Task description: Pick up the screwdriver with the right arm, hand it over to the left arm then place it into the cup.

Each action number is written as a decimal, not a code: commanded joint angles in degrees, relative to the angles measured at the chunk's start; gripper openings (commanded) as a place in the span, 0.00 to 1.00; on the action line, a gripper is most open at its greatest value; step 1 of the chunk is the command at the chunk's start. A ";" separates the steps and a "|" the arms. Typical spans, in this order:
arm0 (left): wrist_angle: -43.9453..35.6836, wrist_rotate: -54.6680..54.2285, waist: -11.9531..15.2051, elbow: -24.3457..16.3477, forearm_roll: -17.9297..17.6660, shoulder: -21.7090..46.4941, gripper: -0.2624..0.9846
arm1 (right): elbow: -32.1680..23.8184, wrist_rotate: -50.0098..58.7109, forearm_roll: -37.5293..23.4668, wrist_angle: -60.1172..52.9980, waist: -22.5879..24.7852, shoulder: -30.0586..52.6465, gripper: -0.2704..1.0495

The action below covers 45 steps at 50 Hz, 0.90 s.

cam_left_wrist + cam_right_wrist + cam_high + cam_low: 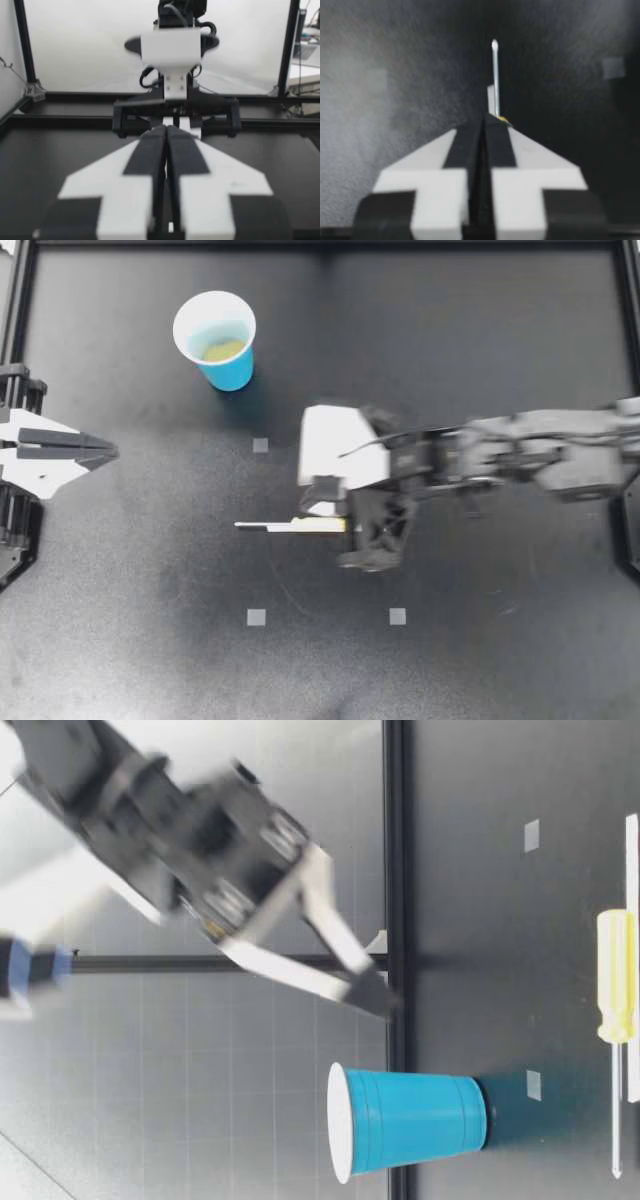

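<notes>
- The matte black table (pixel 500 640) fills the top view inside a dark metal frame.
- My right arm (pixel 540 450), grey and black, comes in from the right edge of the frame at mid-height and reaches to the centre.
- My right end effector (pixel 325 510), white with black pads, sits at the centre of the frame over the handle end of the screwdriver. In the right wrist view its two fingers (pixel 465 145) are pressed together with nothing between them.
- My left end effector (pixel 108 450) rests at the left edge of the frame, well apart from everything else. Its fingers are fully closed and hold nothing. In the left wrist view the closed tips (pixel 166 131) point toward the other arm, which is across the table.
- The blue plastic cup with a white inside (pixel 222 345) stands upright in the upper left of the frame. It also stands upright in the low view (pixel 410 1122).
- The screwdriver with a yellow handle and thin metal shaft (pixel 300 526) lies flat on the table just below the frame's centre, with its tip toward the left. It is well apart from the cup. In the right wrist view the shaft (pixel 495 75) runs straight ahead of the closed tips. In the low view it lies flat on the table (pixel 615 980).
- A thin white strip (pixel 631 960) lies alongside it.
- Three small grey square markers lie on the table, one below the cup (pixel 260 445) and two in the lower middle (pixel 256 617) (pixel 397 616).
</notes>
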 commanded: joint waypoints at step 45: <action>-0.44 0.35 0.09 0.44 -0.09 0.00 0.30 | -14.33 0.18 -3.43 14.24 -0.26 17.05 0.69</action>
